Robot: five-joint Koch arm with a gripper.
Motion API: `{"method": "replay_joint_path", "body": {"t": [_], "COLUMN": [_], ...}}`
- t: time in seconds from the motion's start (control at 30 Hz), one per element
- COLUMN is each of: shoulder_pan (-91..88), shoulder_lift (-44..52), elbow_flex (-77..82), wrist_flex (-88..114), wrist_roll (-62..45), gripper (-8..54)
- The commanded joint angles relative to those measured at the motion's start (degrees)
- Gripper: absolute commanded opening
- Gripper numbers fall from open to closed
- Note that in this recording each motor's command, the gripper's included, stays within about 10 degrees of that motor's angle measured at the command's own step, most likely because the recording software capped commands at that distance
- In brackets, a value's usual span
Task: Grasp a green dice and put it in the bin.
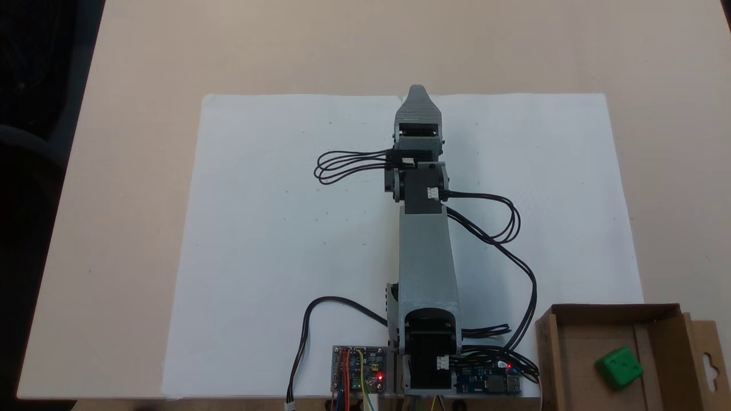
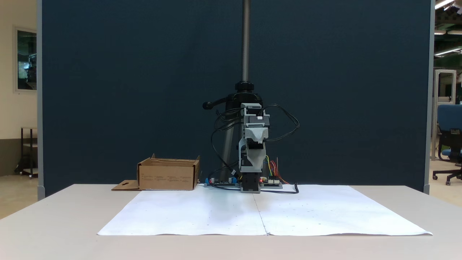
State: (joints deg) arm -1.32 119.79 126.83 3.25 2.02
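Green dice (image 1: 619, 369) sits inside the bin (image 1: 662, 342), on its cardboard floor, seen from the fixed view above. Bin stands on the bench (image 1: 131, 228) at the white paper sheet's (image 1: 274, 245) near-right corner, beside my base w/ its circuit boards (image 1: 360, 371). My jaws (image 1: 417, 91) point out over the sheet, holding nothing; they're part open. Cables (image 1: 514, 240) loop off my arm.
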Motion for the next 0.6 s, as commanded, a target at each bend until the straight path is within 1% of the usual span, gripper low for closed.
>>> {"method": "replay_joint_path", "body": {"t": [0.0, 0.2, 0.57], "shoulder_pan": [-0.7, -1.1, -1.1], "shoulder_lift": [1.7, 1.8, 1.8], "elbow_flex": [1.3, 11.9, 26.4], "wrist_flex": [-9.6, -21.3, -41.6], "wrist_roll": [0.8, -2.1, -2.6], "gripper": [47.8, 46.7, 44.5]}}
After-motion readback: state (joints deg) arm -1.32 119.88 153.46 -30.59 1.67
